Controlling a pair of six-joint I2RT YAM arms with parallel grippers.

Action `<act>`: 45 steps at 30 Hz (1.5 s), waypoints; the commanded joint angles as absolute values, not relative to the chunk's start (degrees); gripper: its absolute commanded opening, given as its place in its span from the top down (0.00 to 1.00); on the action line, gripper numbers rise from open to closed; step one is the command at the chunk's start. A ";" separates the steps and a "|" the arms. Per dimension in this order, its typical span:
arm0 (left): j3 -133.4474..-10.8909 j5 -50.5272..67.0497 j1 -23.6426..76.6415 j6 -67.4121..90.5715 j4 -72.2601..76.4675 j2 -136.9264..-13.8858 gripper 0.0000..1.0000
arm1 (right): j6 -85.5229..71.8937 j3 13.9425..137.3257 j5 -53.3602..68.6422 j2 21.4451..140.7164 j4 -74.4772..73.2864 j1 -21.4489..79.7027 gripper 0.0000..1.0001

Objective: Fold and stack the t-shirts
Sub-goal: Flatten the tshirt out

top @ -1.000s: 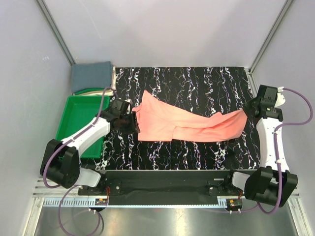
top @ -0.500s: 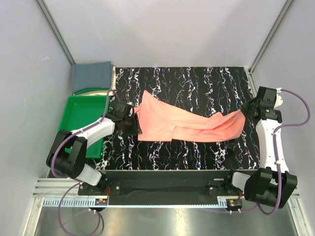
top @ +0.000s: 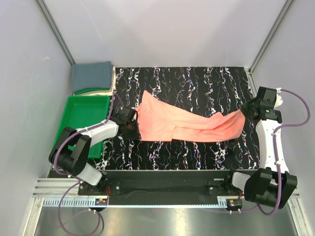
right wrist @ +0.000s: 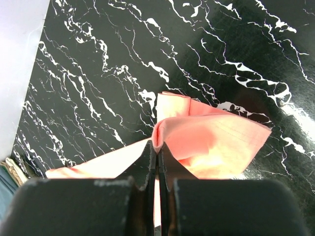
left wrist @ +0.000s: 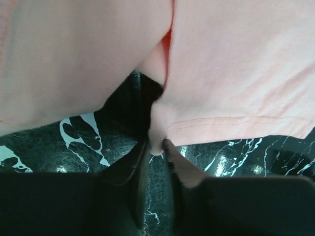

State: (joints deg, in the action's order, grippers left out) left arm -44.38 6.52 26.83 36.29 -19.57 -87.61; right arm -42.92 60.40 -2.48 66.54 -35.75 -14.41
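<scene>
Left jaws: clenched on a small pinch of the salmon-pink t-shirt [left wrist: 231, 64], right at a stitched hem. Wrist view shows the cloth bunched between the two fingertips [left wrist: 172, 152], just above the tabletop [top: 197, 152].

Right jaws: shut tight on a folded edge of the same shirt. Cloth fans out from the grip toward 1 o'clock in the right wrist view, with black marbled surface beneath.

From overhead, the pink shirt is strung across the middle of the tabletop, 9 o'clock to 3 o'clock, between the two grips. It is broad and loosely doubled at the left end, where a corner points to 11 o'clock. Toward the right arm [top: 269, 132] it narrows to a band. Shadow under the right end; that end is held clear of the surface.

Left arm [top: 98, 133] lies low, reaching from 8 o'clock.

Green tray [top: 74, 115] sits at 9 o'clock, on the tabletop's left end. The blue-grey t-shirt [top: 91, 74] is folded flat at 10 o'clock, beyond the tray and well apart from the pink one.
</scene>
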 commanded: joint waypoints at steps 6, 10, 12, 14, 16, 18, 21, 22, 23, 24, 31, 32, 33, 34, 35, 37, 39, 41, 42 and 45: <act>-45.35 4.92 27.95 35.86 -19.86 -84.40 1.00 | -41.84 61.61 -0.97 65.75 -37.70 -14.41 1.00; -50.25 4.22 27.95 34.45 -24.07 -77.36 1.00 | -41.57 63.01 -0.97 62.67 -40.95 -14.41 1.00; -53.33 4.39 27.77 33.93 -27.76 -72.98 1.00 | -41.22 67.04 1.56 62.93 -45.58 -14.41 1.00; -59.22 5.70 27.86 33.49 -31.18 -70.15 1.00 | -41.13 73.08 2.98 63.72 -49.90 -14.41 1.00; -66.13 5.97 27.77 33.22 -33.56 -66.19 1.00 | -41.22 76.80 3.25 62.68 -54.13 -14.41 1.00; -73.78 4.76 27.77 33.13 -37.60 -62.51 1.00 | -41.66 82.42 3.16 61.35 -56.76 -14.41 1.00; -81.27 1.60 27.77 33.49 -42.53 -57.68 1.00 | -42.71 90.77 3.43 59.42 -60.10 -14.41 1.00; -85.82 0.71 27.86 33.66 -43.15 -56.35 1.00 | -42.89 92.88 3.60 58.72 -60.99 -14.41 1.00; -87.87 0.18 27.77 34.36 -44.55 -55.03 1.00 | -43.33 96.64 4.13 58.19 -61.87 -14.41 1.00; -91.63 -2.78 27.86 34.80 -45.00 -52.67 1.00 | -44.11 97.98 4.74 57.49 -62.57 -14.41 1.00; -100.90 0.95 27.86 37.97 -51.14 -46.94 1.00 | -43.07 106.25 9.49 47.74 -66.79 -14.41 1.00; -100.72 1.31 27.77 38.49 -51.50 -46.32 1.00 | -42.28 108.26 8.45 47.03 -67.93 -14.41 1.00; -100.11 1.32 27.86 38.76 -51.59 -44.75 1.00 | -42.10 109.33 7.74 46.06 -70.29 -14.41 1.00; -99.85 1.06 27.77 39.02 -51.59 -43.95 1.00 | -42.01 110.21 7.30 45.62 -71.27 -14.41 1.00; -99.58 0.36 27.77 39.28 -51.59 -43.34 1.00 | -41.92 111.26 7.12 45.18 -71.89 -14.41 1.00; -99.67 0.17 27.86 39.11 -52.03 -42.80 1.00 | -42.36 111.18 7.82 44.91 -72.42 -14.41 1.00; -99.15 -1.30 27.86 38.41 -52.12 -43.85 1.00 | -43.50 108.91 8.79 45.70 -71.46 -14.41 1.00; -98.44 -2.89 27.86 36.40 -52.12 -47.17 1.00 | -44.47 104.27 10.01 46.58 -68.92 -14.41 1.00; -97.92 -3.68 27.77 35.69 -51.95 -48.85 1.00 | -44.91 102.15 10.45 47.71 -64.56 -14.41 1.00; -97.74 -6.76 27.69 33.23 -49.67 -56.93 1.00 | -46.40 95.46 10.20 52.79 -55.22 -14.41 1.00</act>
